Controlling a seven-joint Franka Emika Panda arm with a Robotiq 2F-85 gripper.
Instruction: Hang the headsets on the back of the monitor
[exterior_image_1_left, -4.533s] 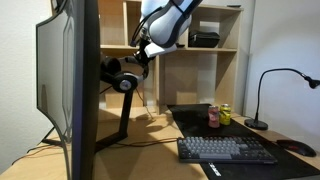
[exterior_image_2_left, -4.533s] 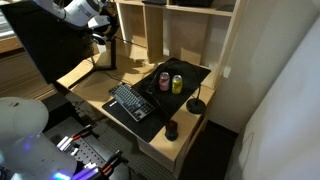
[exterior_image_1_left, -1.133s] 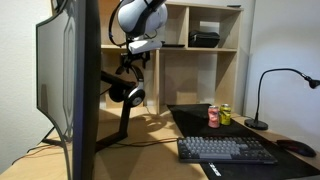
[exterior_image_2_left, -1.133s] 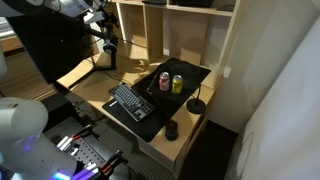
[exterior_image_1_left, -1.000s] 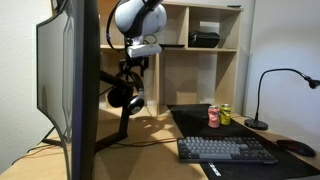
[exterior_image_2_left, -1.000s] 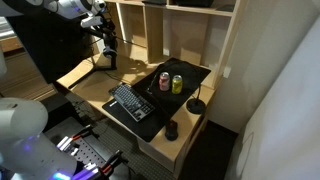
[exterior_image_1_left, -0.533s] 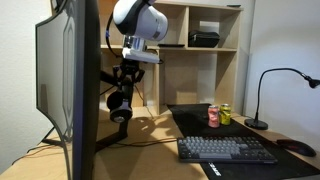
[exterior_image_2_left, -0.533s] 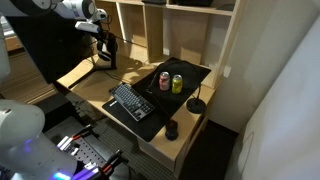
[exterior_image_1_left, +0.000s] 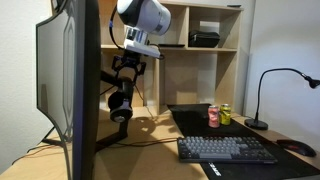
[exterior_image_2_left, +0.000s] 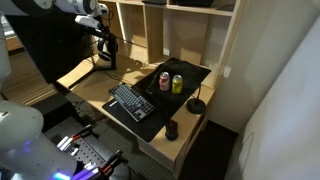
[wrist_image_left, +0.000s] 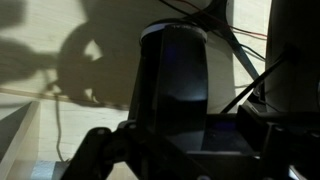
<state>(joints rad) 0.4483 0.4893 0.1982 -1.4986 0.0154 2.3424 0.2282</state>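
The headsets (exterior_image_1_left: 120, 112) hang behind the monitor (exterior_image_1_left: 84, 90), against its black support arm (exterior_image_1_left: 108, 77), one silver-ringed earcup lowest. My gripper (exterior_image_1_left: 126, 70) is just above them and open, its fingers spread to either side of the headband. In the wrist view a broad dark band (wrist_image_left: 172, 85) runs between my fingers (wrist_image_left: 96, 148), all in deep shadow; whether they touch it I cannot tell. In an exterior view the gripper (exterior_image_2_left: 103, 42) and headsets (exterior_image_2_left: 105, 58) sit by the monitor (exterior_image_2_left: 45, 50), small and dark.
On the desk mat lie a black keyboard (exterior_image_1_left: 225, 150) and two drink cans (exterior_image_1_left: 214, 116), with a mouse (exterior_image_1_left: 297, 147) further along. A black gooseneck lamp (exterior_image_1_left: 285, 75) stands at the desk's far end. Wooden shelves (exterior_image_1_left: 190, 50) rise behind. Cables (exterior_image_1_left: 45, 140) trail under the monitor.
The gripper has come down toward the monitor's support arm with the headsets, which swung from sideways to hanging lower. Over the last half second the jaws have spread.
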